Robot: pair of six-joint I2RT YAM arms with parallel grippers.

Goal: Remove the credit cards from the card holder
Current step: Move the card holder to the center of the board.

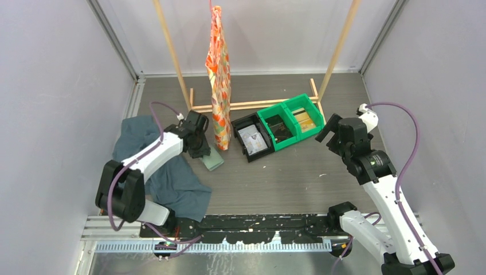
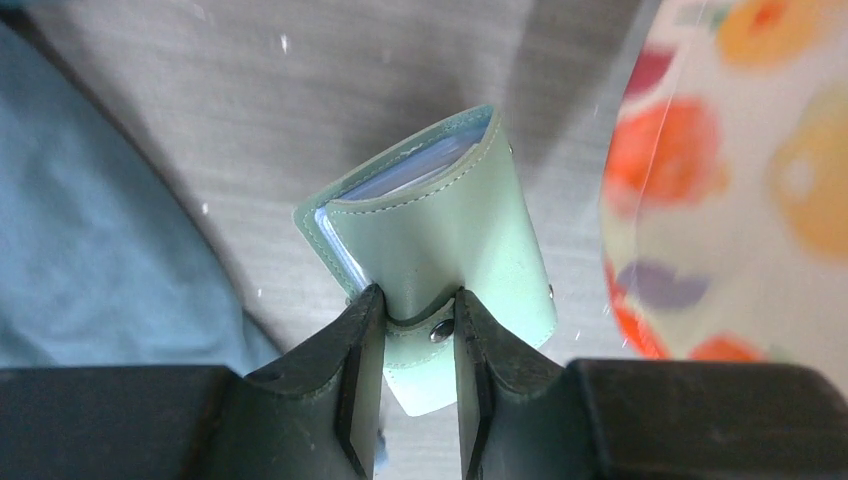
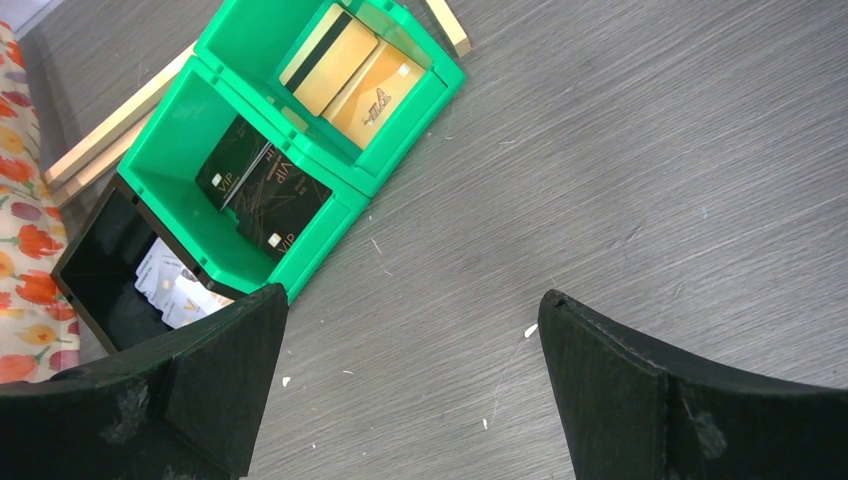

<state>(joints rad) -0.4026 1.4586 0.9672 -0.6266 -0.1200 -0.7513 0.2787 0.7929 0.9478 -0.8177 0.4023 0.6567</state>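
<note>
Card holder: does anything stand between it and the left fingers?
Nothing visible does. The left fingers sit on both sides of the card holder, touching its snap tab. The teal cloth lies at one side, the floral cloth at the other.

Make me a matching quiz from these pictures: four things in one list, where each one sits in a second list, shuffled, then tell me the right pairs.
Things
1. card holder
2. gold cards
3. black cards
4. white cards

Places
A. in the black bin
B. pinched between the left fingers
C. in the end green bin
D. in the middle green bin

Pairs: 1-B, 2-C, 3-D, 4-A
</note>
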